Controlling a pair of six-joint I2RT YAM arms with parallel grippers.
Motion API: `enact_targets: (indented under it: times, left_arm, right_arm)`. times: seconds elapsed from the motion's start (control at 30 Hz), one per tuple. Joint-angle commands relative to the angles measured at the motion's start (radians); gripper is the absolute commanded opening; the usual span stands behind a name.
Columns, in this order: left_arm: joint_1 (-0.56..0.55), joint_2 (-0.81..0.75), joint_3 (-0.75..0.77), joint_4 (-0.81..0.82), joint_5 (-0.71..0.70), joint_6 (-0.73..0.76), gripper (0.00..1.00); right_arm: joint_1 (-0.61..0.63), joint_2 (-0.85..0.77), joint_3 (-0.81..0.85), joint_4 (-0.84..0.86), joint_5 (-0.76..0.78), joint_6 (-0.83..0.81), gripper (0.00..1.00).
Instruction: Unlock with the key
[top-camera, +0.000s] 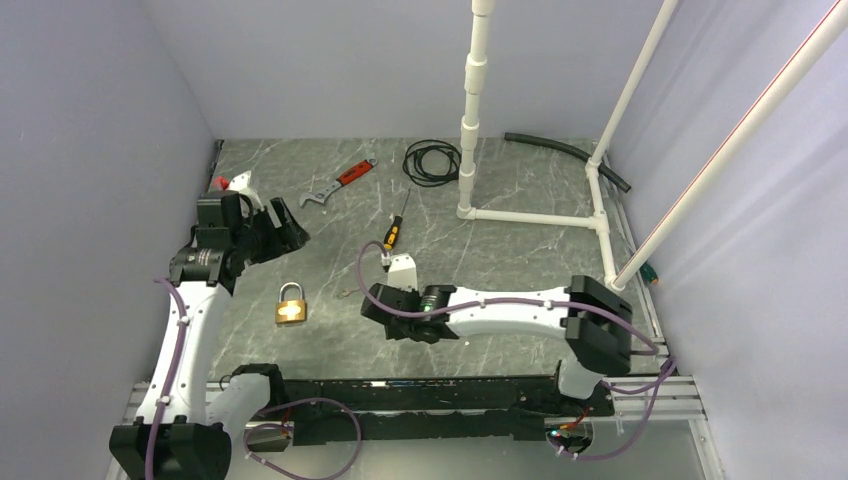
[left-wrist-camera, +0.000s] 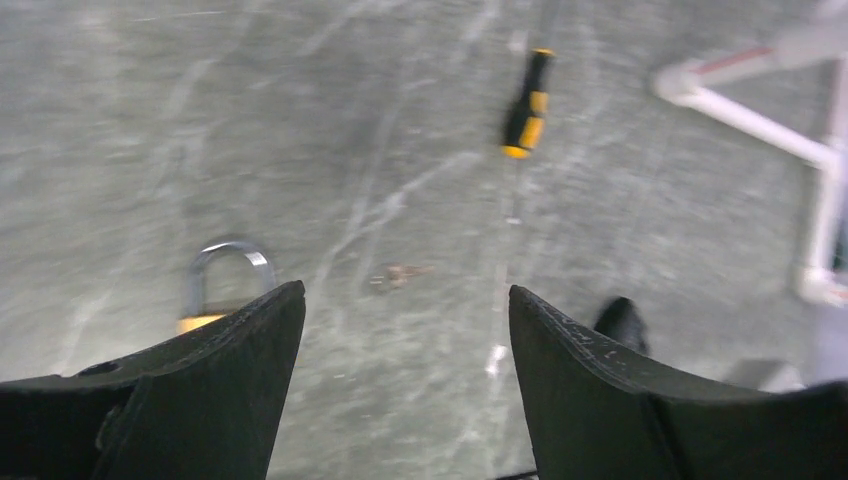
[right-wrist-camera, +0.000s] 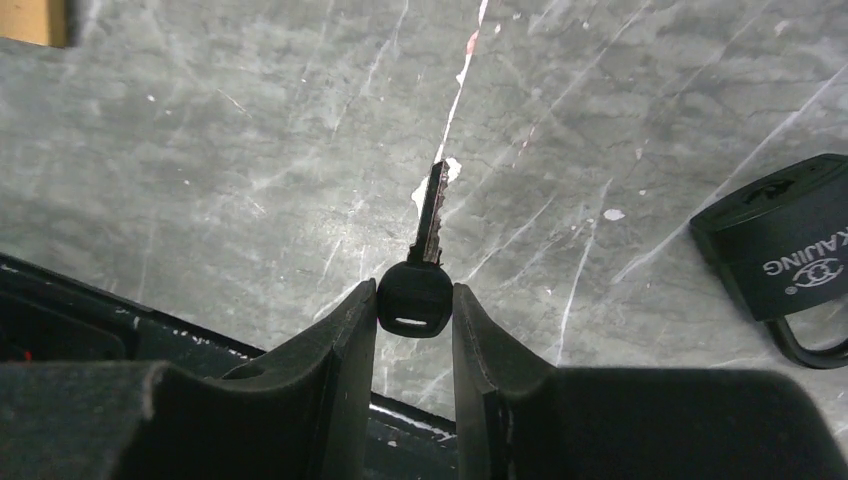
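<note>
The key (right-wrist-camera: 431, 222) is pinched by its black head between the fingertips of the right gripper (right-wrist-camera: 414, 308), near the middle of the counter (top-camera: 500, 265), with the blade pointing left; whether its tip touches the surface cannot be told. A black padlock (right-wrist-camera: 785, 250) lies just to the right of that gripper's fingertips and is not made out in the top view, while a brass padlock (top-camera: 291, 305) lies flat further left, apart from the key. The left gripper (top-camera: 280, 228) is held spread at the far left and above the brass padlock, with nothing between its fingers. Several faults can be foreseen. The key is gripped only at the head, so it is judged likely to pivot or slip if the blade meets the keyway off-axis. Neither padlock is braced, so either could be pushed along the counter instead of being entered. It cannot be told which padlock the key fits, so the wrong one could be tried. Two keys and two padlocks are counted, with one screwdriver (top-camera: 396, 232), one red-handled wrench (top-camera: 340, 183), one cable coil (top-camera: 431, 161), one black hose (top-camera: 565, 155) and one white pipe frame (top-camera: 530, 215) further off.
</note>
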Motion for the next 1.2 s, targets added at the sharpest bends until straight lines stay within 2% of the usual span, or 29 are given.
enact_targets:
  times: [0.0, 0.07, 0.2, 0.27, 0.43, 0.57, 0.67, 1.0, 1.17]
  left_arm:
    - [-0.003, 0.002, -0.038, 0.153, 0.401, -0.08, 0.76]
    - [-0.01, 0.014, -0.063, 0.201, 0.504, -0.128, 0.74]
    - [-0.08, 0.031, -0.084, 0.26, 0.536, -0.208, 0.67]
    - [-0.147, 0.044, -0.095, 0.293, 0.528, -0.243, 0.65]
    - [-0.367, 0.143, -0.067, 0.321, 0.457, -0.299, 0.67]
    - [-0.515, 0.214, -0.044, 0.354, 0.384, -0.341, 0.66]
    - [-0.583, 0.237, -0.039, 0.386, 0.319, -0.374, 0.66]
    - [-0.729, 0.263, -0.088, 0.522, 0.194, -0.472, 0.61]
    - [-0.778, 0.261, -0.065, 0.491, 0.116, -0.471, 0.58]
  right_arm:
    - [-0.002, -0.104, -0.079, 0.135, 0.067, -0.039, 0.24]
    - [-0.003, -0.172, -0.123, 0.171, 0.084, -0.047, 0.24]
    - [-0.003, -0.297, -0.228, 0.279, 0.101, -0.11, 0.23]
    - [-0.003, -0.372, -0.292, 0.356, 0.101, -0.166, 0.23]
    - [-0.003, -0.578, -0.473, 0.559, 0.088, -0.278, 0.22]
    - [-0.003, -0.692, -0.532, 0.559, 0.081, -0.311, 0.22]
    - [-0.003, -0.756, -0.567, 0.56, 0.077, -0.324, 0.22]
    - [-0.003, -0.811, -0.577, 0.512, 0.043, -0.36, 0.22]
    - [-0.003, -0.814, -0.58, 0.525, 0.021, -0.37, 0.21]
